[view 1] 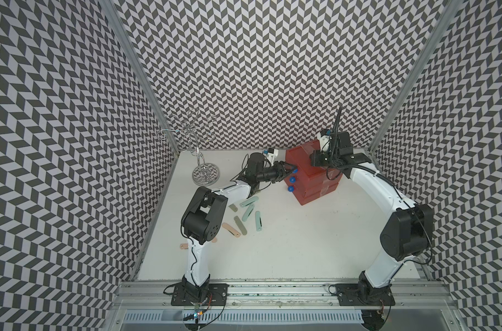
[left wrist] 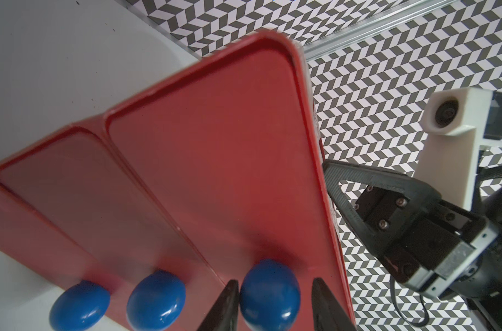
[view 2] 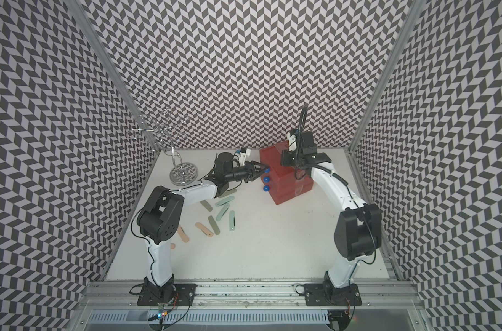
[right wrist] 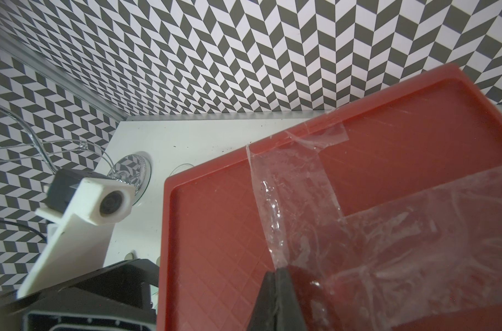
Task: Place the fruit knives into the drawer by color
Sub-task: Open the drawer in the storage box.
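The red drawer (view 1: 315, 186) (view 2: 287, 186) box stands at the back, with three blue knobs facing left. My left gripper (view 1: 291, 169) (view 2: 263, 169) (left wrist: 275, 303) straddles the top knob (left wrist: 268, 295). One finger (left wrist: 225, 306) touches the knob, while the other finger (left wrist: 327, 306) stands off it with a gap. My right gripper (right wrist: 277, 272) is shut, tips down on the taped box top (right wrist: 229, 229). Several fruit knives lie loose on the table: mint (view 1: 248, 202), grey-olive (view 1: 240, 226) and peach (view 1: 231, 229). The left arm partly hides some of them.
A chrome wire stand (view 1: 205, 172) (view 2: 183, 174) sits at the back left, close behind the left arm. Patterned walls enclose the white table (view 1: 301, 243) on three sides. An aluminium rail runs along the front edge.
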Available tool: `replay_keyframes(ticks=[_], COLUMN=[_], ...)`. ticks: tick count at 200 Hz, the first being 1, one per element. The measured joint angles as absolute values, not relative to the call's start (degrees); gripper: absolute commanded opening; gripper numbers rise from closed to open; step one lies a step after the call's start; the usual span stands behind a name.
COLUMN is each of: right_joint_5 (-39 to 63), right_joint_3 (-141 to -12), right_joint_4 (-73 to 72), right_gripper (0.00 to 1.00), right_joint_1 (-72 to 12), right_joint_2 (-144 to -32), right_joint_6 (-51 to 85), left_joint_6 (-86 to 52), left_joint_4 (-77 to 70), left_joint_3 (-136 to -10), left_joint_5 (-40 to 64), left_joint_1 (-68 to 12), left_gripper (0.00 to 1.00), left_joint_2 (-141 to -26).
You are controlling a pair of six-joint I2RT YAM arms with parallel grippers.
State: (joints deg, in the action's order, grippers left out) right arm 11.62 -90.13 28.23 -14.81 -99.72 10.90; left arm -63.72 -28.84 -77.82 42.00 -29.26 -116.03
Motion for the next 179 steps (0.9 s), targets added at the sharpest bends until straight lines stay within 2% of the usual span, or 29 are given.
replay_keyframes(ticks=[15, 56, 121, 179], right_joint_5=[11.79, 12.45, 12.45, 12.91], right_joint_3=[-90.04, -89.69, -89.23, -88.75], right_joint_4=[28.03, 27.31, 26.57, 25.67], right_gripper=[0.0, 0.0, 0.0, 0.0], right_joint_1=[-14.81, -14.81, -14.7, -14.17], right_joint_2=[-99.72, -99.77, -99.77, -99.77], right_joint_6=[10.9, 10.9, 10.92, 10.94], left_joint_6=[-64.2, -65.28, -65.67, -64.95], left_joint_4=[-29.15, -29.85, -33.69, -34.35], left_joint_3=[-77.8, -77.43, -74.39, -65.73], left_joint_5=[42.0, 42.0, 41.21, 40.53], left_joint_1=[-29.26, -29.23, -29.19, -27.11], left_gripper=[0.41, 0.28, 0.27, 0.27], left_joint_2=[-116.09, -116.27, -115.63, -108.92])
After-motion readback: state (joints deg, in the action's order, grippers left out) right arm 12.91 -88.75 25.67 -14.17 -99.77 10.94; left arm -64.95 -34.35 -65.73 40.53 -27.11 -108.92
